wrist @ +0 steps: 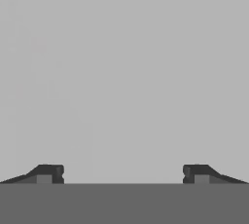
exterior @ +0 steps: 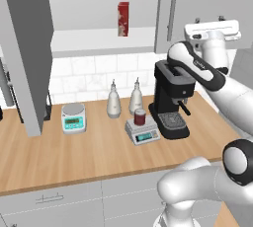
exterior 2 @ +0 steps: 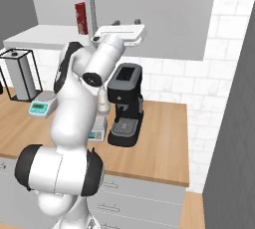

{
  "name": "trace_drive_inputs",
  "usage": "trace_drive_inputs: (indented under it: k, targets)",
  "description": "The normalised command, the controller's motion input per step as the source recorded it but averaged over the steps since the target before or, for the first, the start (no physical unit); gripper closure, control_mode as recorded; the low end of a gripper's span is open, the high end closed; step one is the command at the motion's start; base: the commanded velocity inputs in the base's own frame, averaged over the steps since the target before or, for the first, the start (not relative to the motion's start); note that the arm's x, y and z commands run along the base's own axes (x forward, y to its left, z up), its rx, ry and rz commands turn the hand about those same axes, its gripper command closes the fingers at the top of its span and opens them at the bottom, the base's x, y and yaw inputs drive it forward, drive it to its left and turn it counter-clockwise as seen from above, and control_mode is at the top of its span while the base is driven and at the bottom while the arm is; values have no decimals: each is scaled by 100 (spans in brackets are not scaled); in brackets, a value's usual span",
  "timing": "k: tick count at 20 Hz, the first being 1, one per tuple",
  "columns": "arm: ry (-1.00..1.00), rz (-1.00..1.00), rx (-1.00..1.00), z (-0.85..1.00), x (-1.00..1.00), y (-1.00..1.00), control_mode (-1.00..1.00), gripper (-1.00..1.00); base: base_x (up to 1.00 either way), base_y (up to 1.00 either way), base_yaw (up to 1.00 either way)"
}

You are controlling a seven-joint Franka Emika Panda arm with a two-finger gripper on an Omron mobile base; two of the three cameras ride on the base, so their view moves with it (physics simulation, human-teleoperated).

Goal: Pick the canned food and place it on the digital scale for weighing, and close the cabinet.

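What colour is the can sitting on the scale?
Dark red canned food with a lighter top; clearest in the left base view.

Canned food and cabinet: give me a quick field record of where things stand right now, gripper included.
canned food: upright on the digital scale, beside the coffee machine
gripper: open, nothing between the fingertips, facing a flat grey surface
cabinet: left door swung open; red carton on the shelf
second scale: round platform, bare
remaining: close the cabinet
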Motion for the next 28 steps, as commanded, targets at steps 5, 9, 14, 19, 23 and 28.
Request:
trace_drive_inputs:
  k: [5,9,14,19,23,28]
  targets:
    - [-13,-1,-10,34,-35,-3,-100,-100,0,0,0]
    - [-20,-1,-38,38,-25,0,-100,-100,0,0,0]
    - [-15,-4,-60,5,-36,5,-100,-100,0,0,0]
    - [-10,-14,-71,0,-47,34,-100,-100,0,0,0]
    - [0,-30,-69,0,-13,80,-100,-100,0,0,0]
    - [0,-38,-70,-4,0,77,-100,-100,0,0,0]
